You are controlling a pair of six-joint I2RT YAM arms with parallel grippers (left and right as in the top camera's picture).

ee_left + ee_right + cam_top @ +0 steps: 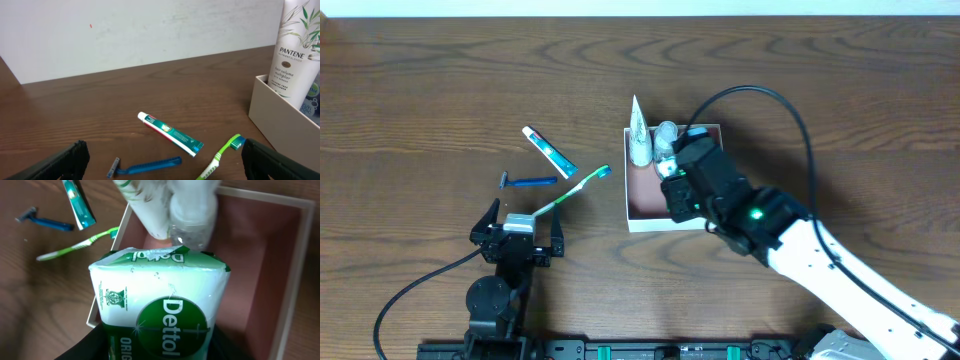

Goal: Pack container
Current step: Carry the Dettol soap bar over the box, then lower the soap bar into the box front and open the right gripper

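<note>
Dettol soap pack [160,315] is clamped in the right claw [678,185] and held over the container [645,200]. Left claw [518,238] is spread wide, nothing held. Risk: the Pantene bottle [638,135] and clear bottle [666,133] at the container's far wall could be toppled if the pack is lowered too close. Surface [420,100] is dark wood-grain, with a plain white wall [150,30] behind.

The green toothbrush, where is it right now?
Overhead, the green toothbrush lies on the table just left of the container, beside the toothpaste tube, its handle end by the left gripper.
</note>
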